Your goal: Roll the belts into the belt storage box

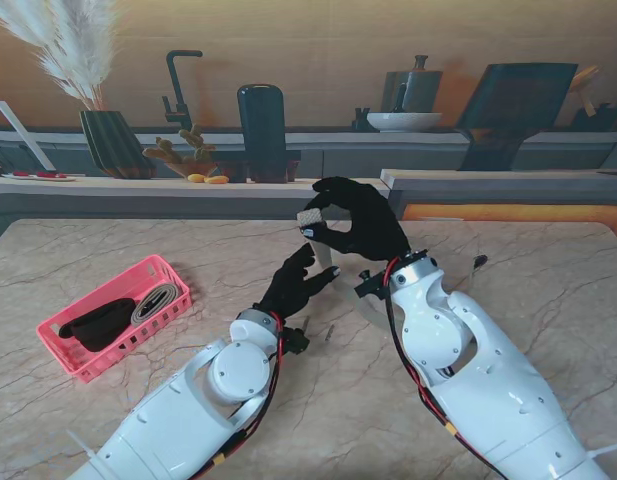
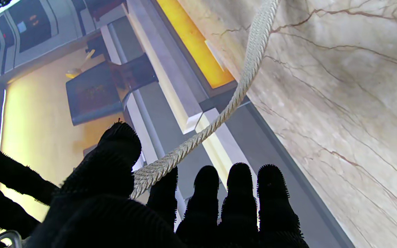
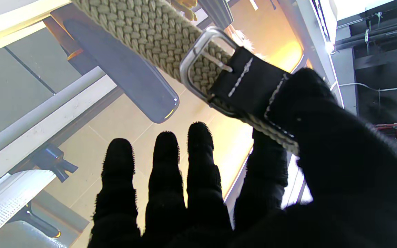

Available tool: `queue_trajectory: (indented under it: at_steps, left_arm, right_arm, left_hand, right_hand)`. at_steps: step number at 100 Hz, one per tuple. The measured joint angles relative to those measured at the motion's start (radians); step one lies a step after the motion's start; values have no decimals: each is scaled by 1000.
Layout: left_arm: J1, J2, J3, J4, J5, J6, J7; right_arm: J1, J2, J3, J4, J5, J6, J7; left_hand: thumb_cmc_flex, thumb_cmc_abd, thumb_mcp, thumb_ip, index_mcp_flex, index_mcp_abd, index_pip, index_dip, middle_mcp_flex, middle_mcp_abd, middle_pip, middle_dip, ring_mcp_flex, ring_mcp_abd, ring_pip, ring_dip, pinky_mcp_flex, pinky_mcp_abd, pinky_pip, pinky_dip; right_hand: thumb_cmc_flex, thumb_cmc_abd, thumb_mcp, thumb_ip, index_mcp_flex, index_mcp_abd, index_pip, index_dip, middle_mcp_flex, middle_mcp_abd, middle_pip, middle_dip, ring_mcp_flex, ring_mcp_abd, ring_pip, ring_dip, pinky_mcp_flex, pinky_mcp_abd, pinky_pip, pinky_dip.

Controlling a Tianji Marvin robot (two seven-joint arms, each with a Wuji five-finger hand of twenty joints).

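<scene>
Pinching the buckle end of a woven beige belt (image 3: pixel 143 24) between thumb and forefinger, right hand (image 1: pixel 360 222) raised above the middle of the tabletop (image 1: pixel 548 270), remaining fingers (image 3: pixel 165 155) stretched out straight and apart from the strap. Metal buckle (image 3: pixel 198 65) and black tab lying just beside the thumb, with the woven strap running away from it. Open beside the same belt farther along, left hand (image 1: pixel 293 282) nearer to me and lower, strap (image 2: pixel 240 86) loose between thumb and forefinger, other three fingers (image 2: pixel 240 186) extended and not touching it. Beyond that hand, belt curving off toward the marbled tabletop. Sitting well apart on the left, pink basket (image 1: pixel 158 268) with a rolled grey belt (image 1: pixel 153 300) and a dark bundle (image 1: pixel 98 322) inside.
</scene>
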Motion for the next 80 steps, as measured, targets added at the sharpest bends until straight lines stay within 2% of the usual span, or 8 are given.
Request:
queue_trajectory:
  at_steps: [11, 18, 27, 42, 52, 67, 74, 80]
  left_arm:
    - [6, -9, -1, -1, -45, -11, 16]
    - [13, -11, -3, -4, -79, -34, 13]
    - [31, -11, -12, -17, -110, -65, 4]
    - [81, -7, -32, -83, -254, -88, -43]
    - [105, -4, -39, -116, -296, -97, -65]
    - [132, 1, -54, -154, -401, -98, -99]
    - [136, 1, -54, -159, -400, -94, -96]
    - [133, 0, -51, -155, -353, -86, -83]
  right_arm:
    - [1, -6, -2, 1, 1, 14, -16]
    - [4, -9, -2, 4, 1, 23, -23]
    - [7, -12, -1, 12, 1, 34, -36]
    - [10, -19, 0, 28, 9, 52, -59]
    - [10, -22, 0, 38, 14, 60, -68]
    - [10, -25, 1, 51, 24, 70, -73]
    - [9, -26, 2, 53, 35, 75, -74]
    - [8, -28, 2, 52, 53, 77, -74]
  left_hand:
    - [84, 33, -13, 0, 97, -4, 48, 24, 140, -11, 25, 21, 109, -2, 49, 9, 56, 16, 68, 34]
    - [219, 34, -143, 0, 173, -14, 92, 36, 255, -12, 39, 32, 203, -2, 90, 12, 103, 42, 126, 61]
    - [292, 34, -210, 0, 228, -35, 134, 48, 347, -25, 49, 32, 283, -2, 120, 23, 148, 79, 161, 80]
    - [318, 32, -219, 0, 281, -65, 178, 72, 420, -38, 58, 32, 333, -2, 123, 23, 170, 117, 173, 82]
    - [318, 31, -220, 0, 311, -75, 209, 96, 476, -49, 68, 51, 383, -2, 133, 32, 195, 125, 197, 93]
    - [329, 8, -179, 0, 321, -76, 287, 144, 534, -52, 70, 158, 411, -1, 153, 56, 208, 132, 222, 105]
    - [329, 8, -170, 0, 321, -76, 292, 145, 534, -52, 70, 173, 410, 0, 160, 59, 207, 133, 223, 106]
    - [329, 7, -170, 0, 321, -76, 296, 146, 533, -52, 70, 174, 410, 0, 161, 64, 207, 134, 224, 108]
  right_hand:
    - [0, 0, -1, 1, 0, 0, 0, 0, 0, 0, 0, 0, 0, 0, 0, 0, 10, 0, 3, 0]
    - [0, 2, -10, 2, 0, 0, 0, 1, 1, 0, 0, 0, 1, 0, 0, 0, 11, 0, 3, 0]
    - [0, 7, -12, 2, 0, 0, 0, 1, 12, 0, 3, 0, 22, -3, 5, 1, 12, 0, 8, 0]
    - [0, 12, -22, 2, -1, 0, 0, 1, 23, 0, 7, 5, 39, -5, 13, 8, 18, -1, 14, 0]
    - [0, 12, -24, 2, -1, 0, 0, 1, 34, 0, 15, 7, 49, -6, 25, 18, 26, -1, 20, 0]
    - [0, 15, -33, 2, -1, 0, 0, 1, 53, 0, 23, 7, 59, -8, 43, 30, 37, -3, 29, 0]
    - [0, 15, -34, 2, -1, 0, 0, 1, 53, 0, 23, 7, 59, -8, 43, 32, 37, -3, 31, 0]
    - [0, 15, -36, 2, -1, 0, 0, 2, 54, 0, 23, 7, 59, -8, 48, 32, 37, -3, 31, 0]
